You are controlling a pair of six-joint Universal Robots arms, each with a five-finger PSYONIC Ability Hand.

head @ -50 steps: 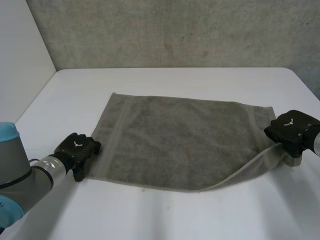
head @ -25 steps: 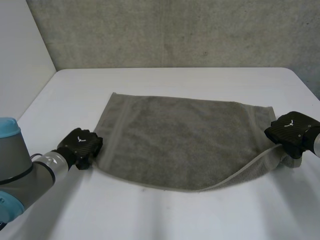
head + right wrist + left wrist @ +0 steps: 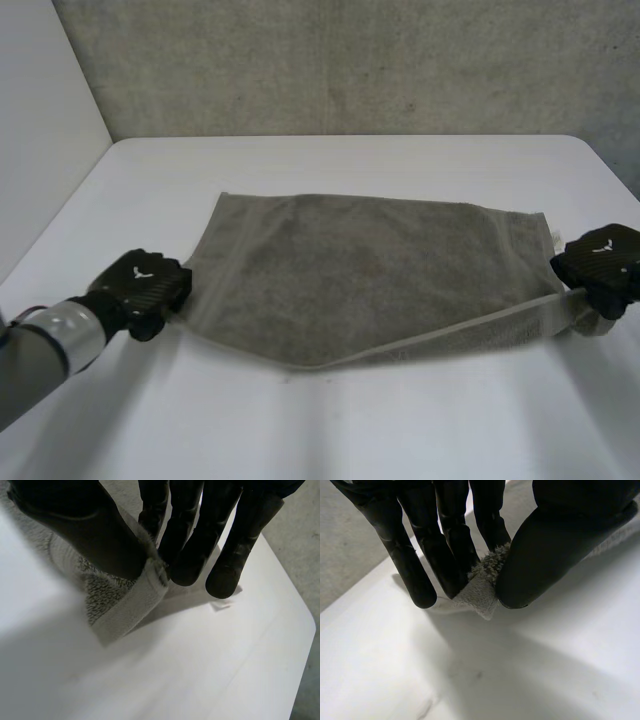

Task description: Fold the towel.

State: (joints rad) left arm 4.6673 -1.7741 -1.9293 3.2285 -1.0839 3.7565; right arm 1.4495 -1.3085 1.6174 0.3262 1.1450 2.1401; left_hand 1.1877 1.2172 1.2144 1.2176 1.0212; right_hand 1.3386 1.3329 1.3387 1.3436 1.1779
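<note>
Left robot hand [image 3: 145, 285] pinches the near-left corner of the rectangular grey-green terry towel [image 3: 370, 260] between thumb and fingers. Towel lies spread on the middle of the white bench [image 3: 330, 430], its near edge raised and sagging at the middle. Right robot hand [image 3: 603, 265] pinches the near-right corner likewise. Step judged: first fold under way — next, both corners carried together over to the far edge, kept level.
</note>
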